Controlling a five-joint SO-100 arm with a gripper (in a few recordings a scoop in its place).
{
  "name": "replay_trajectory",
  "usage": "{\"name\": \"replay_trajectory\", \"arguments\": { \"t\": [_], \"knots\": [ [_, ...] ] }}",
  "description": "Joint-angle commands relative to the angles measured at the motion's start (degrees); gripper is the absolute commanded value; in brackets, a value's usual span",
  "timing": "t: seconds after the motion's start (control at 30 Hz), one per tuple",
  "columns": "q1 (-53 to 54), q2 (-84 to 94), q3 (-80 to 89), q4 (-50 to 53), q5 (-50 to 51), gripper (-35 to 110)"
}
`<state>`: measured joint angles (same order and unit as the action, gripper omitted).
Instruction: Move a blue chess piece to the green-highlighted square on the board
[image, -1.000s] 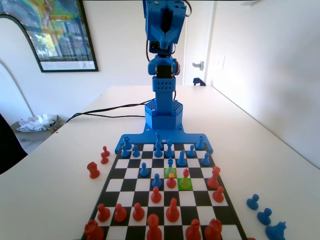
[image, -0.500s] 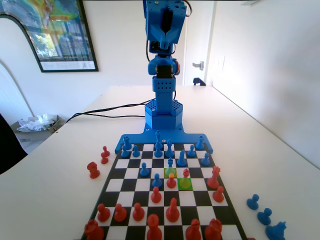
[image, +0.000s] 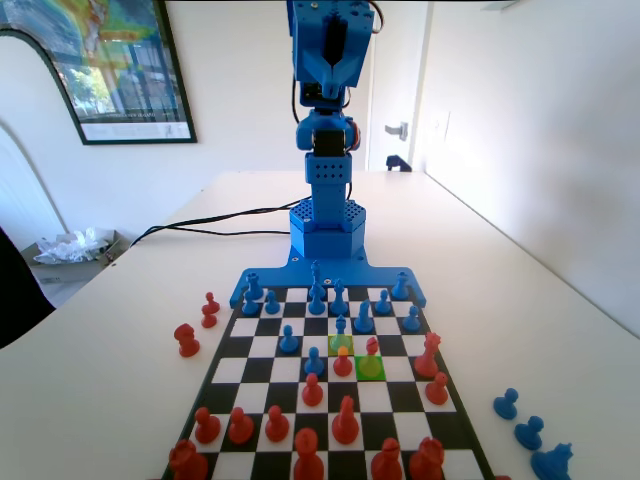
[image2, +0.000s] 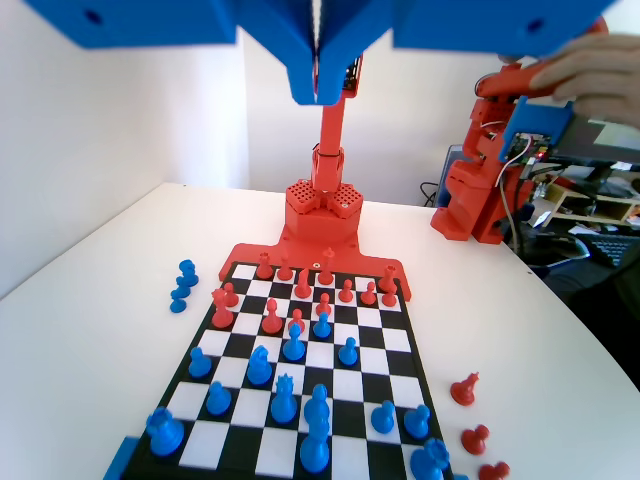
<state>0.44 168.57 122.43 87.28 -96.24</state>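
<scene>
okay, i've got the gripper up high above the board; in the wrist view its two jaws hang from the top edge pressed together, tips meeting with no gap, and nothing is between them; in the fixed view the blue arm stands tall at the board's far end, well clear of every piece; the green-highlighted square sits near the middle of the board, and i see a red pawn standing on it; just left of it in the fixed view and one row further from the camera is the paler yellow-green square, and the blue chess piece stands on that pale cell, upright on its base; another red pawn stands just in front of the pale cell; off the board, right of its near corner in the fixed view, a few captured blue pieces rest on the table; left of the board, some red pieces stand on the table too
</scene>
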Motion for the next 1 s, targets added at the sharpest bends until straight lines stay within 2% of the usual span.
{"name": "replay_trajectory", "arguments": {
  "t": [0.0,0.47,0.97],
  "knots": [
    [-1.2,-5.8,-6.8,-1.1,1.0,1],
    [1.1,-32.3,-16.2,-0.4,7.8,2],
    [1.8,-60.0,-20.7,-10.4,17.3,2]
  ]
}}
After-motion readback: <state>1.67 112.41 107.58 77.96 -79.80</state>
